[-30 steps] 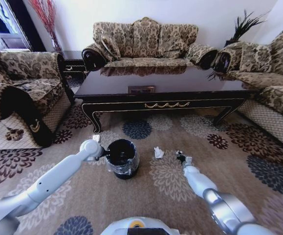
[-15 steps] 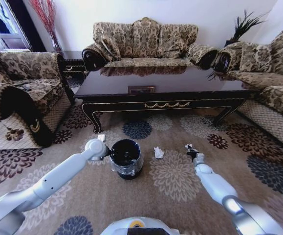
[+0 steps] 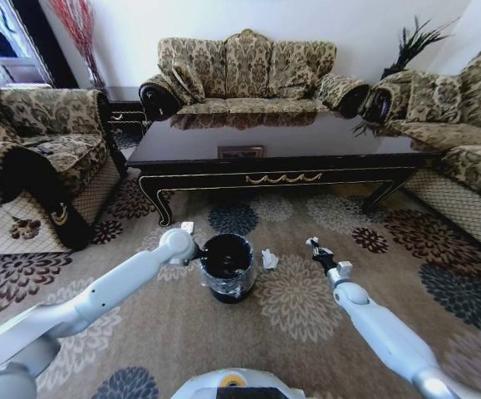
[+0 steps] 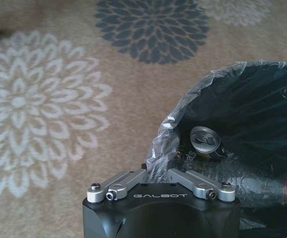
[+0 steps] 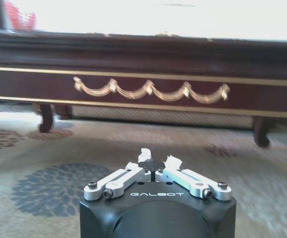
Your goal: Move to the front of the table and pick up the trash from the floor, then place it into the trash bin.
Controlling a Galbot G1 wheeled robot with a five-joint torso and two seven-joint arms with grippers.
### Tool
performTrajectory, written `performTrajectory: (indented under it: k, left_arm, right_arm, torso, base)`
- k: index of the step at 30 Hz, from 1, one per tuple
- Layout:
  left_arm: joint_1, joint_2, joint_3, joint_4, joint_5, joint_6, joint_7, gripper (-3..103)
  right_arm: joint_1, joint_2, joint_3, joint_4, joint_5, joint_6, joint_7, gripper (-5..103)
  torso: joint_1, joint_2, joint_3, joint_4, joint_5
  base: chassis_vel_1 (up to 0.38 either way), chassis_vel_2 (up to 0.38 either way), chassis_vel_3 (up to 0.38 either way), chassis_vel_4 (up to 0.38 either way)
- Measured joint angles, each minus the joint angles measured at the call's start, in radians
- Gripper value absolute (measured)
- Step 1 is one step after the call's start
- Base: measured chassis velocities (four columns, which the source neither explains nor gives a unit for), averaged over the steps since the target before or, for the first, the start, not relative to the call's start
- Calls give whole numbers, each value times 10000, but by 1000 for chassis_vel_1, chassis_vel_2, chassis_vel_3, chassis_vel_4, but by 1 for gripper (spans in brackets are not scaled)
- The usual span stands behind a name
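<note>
Crumpled white paper wad (image 5: 144, 156) pinched between the closed fingertips of the right gripper (image 3: 317, 250), white bits poking out either side of the tips (image 5: 171, 161), held off the floor (image 3: 290, 320) and aimed toward the table (image 3: 277, 150); gold scroll trim (image 5: 148, 89) of the apron straight ahead of that gripper in the right wrist view. Second white wad (image 3: 269, 259) lying on the carpet between the right gripper and the trash bin (image 3: 227, 266). Bin just beside the left gripper (image 3: 192, 249), clamped on the rim with the clear plastic liner (image 4: 164, 144) bunched between the fingers; inside the bin, just beyond those fingers, a clear bottle with red cap (image 4: 262, 187) and a drink can with a silver top. Sofa (image 3: 248, 71) beyond the table's far side.
</note>
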Motion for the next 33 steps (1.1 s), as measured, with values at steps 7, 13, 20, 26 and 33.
performTrajectory:
  k: [7,13,20,26,33]
  left_arm:
    - [-403,-581,479,327,-258,0,-274,0]
    - [-703,-788,775,537,-350,0,-309,0]
    - [-814,-881,915,519,-581,0,-496,0]
    - [-922,-900,988,452,-867,0,-710,0]
    - [-1040,-1134,1211,505,-976,0,-863,0]
  right_arm:
    - [-964,-290,650,1602,-201,180,-32,0]
    - [-1692,-431,1094,3158,-342,102,71,0]
    - [-2651,-385,1154,4695,-554,-18,180,0]
    - [-3199,-337,856,5421,-959,-24,189,0]
    - [-3506,-270,547,5762,-1245,-1,127,0]
  torso:
    - [0,0,2,-1,4]
    - [0,0,1,0,1]
    - [0,0,0,0,1]
    - [-1,0,0,1,1]
    - [0,0,1,-2,2]
  base:
    - [0,0,0,0]
    - [0,0,0,0]
    - [0,0,0,0]
    - [0,0,0,0]
    - [0,0,0,0]
